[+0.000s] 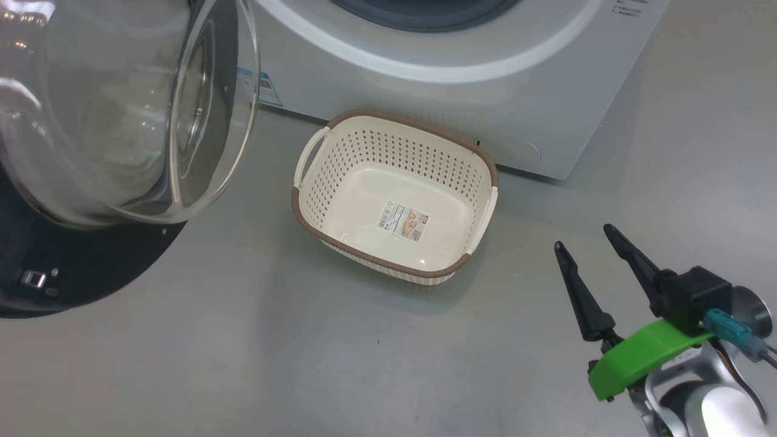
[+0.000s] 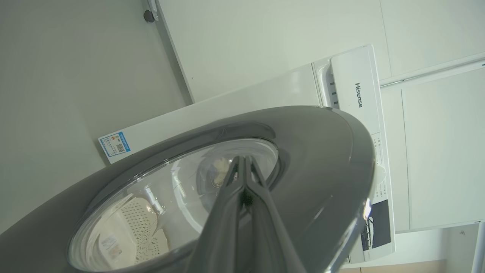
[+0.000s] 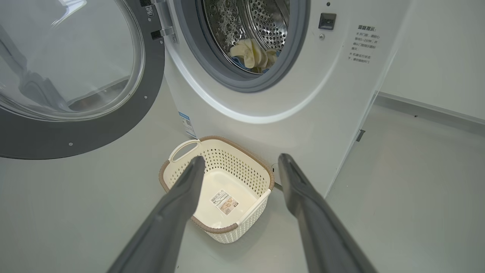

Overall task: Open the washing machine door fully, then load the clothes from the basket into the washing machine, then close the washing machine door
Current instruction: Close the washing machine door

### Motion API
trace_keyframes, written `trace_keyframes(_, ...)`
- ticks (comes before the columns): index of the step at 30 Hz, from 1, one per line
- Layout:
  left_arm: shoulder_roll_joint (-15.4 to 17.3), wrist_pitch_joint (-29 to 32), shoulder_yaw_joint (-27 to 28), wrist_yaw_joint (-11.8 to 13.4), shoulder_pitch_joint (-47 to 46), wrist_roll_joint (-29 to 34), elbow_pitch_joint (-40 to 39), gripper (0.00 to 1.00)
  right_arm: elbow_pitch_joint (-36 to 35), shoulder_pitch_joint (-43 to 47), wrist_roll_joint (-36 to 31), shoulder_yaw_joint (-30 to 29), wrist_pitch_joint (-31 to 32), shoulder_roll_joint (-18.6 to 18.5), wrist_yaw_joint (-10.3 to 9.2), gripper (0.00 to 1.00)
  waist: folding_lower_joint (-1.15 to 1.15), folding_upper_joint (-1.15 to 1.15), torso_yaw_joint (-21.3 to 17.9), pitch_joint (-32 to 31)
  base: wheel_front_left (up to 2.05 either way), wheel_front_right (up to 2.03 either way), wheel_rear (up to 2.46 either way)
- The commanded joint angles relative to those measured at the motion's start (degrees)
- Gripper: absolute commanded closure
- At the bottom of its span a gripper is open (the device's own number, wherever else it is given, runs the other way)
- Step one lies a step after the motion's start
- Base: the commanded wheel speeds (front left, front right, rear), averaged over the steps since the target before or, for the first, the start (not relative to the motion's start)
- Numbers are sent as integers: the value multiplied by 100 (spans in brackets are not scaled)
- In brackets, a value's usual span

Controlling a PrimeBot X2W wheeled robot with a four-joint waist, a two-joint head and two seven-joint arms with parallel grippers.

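Note:
The washing machine door (image 1: 73,267) stands swung open at the left, its glass bowl bulging toward me. In the left wrist view my left gripper (image 2: 242,158) is shut and empty, its tips against the outer glass of the door (image 2: 322,159). The basket (image 1: 394,152) sits empty on the floor in front of the washing machine (image 1: 425,103), with a label sticker on its bottom. The clothes (image 3: 252,55) lie inside the steel drum. My right gripper (image 1: 583,237) hangs open at the lower right, clear of the basket (image 3: 235,163); it holds nothing.
Grey floor (image 1: 243,364) spreads around the basket. A blue label sticker (image 1: 267,88) sits low on the machine's front. A white wall with a grey baseboard (image 3: 428,110) runs to the machine's right.

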Motion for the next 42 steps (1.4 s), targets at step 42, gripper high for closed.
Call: trace_keyframes(42, -1120, 1588, -824, 164, 1066, -883, -3288, 100, 44, -514, 170, 193, -296, 19, 1, 0, 0, 0, -798, 72, 0, 0, 0)
